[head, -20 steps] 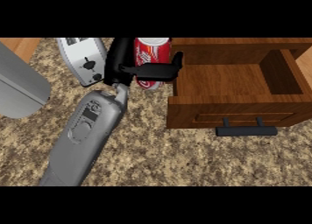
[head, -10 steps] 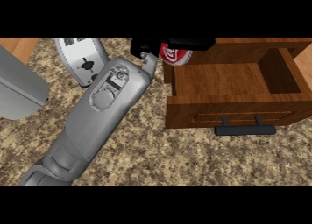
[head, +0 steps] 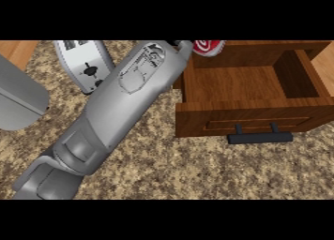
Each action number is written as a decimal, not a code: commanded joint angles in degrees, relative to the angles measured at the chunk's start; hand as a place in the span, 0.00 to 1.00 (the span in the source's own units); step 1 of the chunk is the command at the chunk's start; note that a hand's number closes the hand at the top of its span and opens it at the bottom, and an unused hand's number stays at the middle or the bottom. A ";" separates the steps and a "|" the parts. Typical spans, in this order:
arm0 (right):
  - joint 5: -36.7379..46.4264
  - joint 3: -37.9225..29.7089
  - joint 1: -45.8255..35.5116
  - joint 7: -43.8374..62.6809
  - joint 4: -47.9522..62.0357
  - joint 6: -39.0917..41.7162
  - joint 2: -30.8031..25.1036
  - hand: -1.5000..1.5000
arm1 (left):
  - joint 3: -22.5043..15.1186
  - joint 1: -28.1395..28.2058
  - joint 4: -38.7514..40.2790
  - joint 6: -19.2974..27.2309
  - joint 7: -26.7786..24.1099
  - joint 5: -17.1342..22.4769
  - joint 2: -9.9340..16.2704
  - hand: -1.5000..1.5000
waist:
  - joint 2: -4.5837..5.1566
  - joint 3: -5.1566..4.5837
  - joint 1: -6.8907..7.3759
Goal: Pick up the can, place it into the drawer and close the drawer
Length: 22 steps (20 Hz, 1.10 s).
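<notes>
Hovering can [head: 206, 47] above open drawer [head: 246, 86]

The counter is being viewed steeply from above by one head camera, the open drawer [head: 249, 91] being framed close at upper right.

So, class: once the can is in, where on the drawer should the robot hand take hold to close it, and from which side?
The black bar handle on the front panel. It lies level and stands off the wood on two posts, probably leaving room for fingers to wrap round it. Come from the near side, the view's lower edge: the drawer stands pulled out that way, so a push away should shut it.
</notes>
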 commanded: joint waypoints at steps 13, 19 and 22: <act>2.92 2.37 -4.57 1.97 1.49 -1.02 -0.31 0.00 | -9.25 -8.73 16.39 3.41 -6.66 12.33 0.00 1.00 | 0.56 0.07 -2.06; 1.32 0.54 -4.72 -2.28 5.91 0.35 -0.65 0.00 | -13.12 -6.23 18.68 4.60 -11.00 14.15 0.00 1.00 | 0.60 0.10 -2.20; 5.08 3.09 -6.07 -0.16 4.48 -1.38 -0.11 0.00 | -14.80 -8.03 21.07 4.80 -10.78 14.57 0.00 1.00 | 0.83 0.08 -2.69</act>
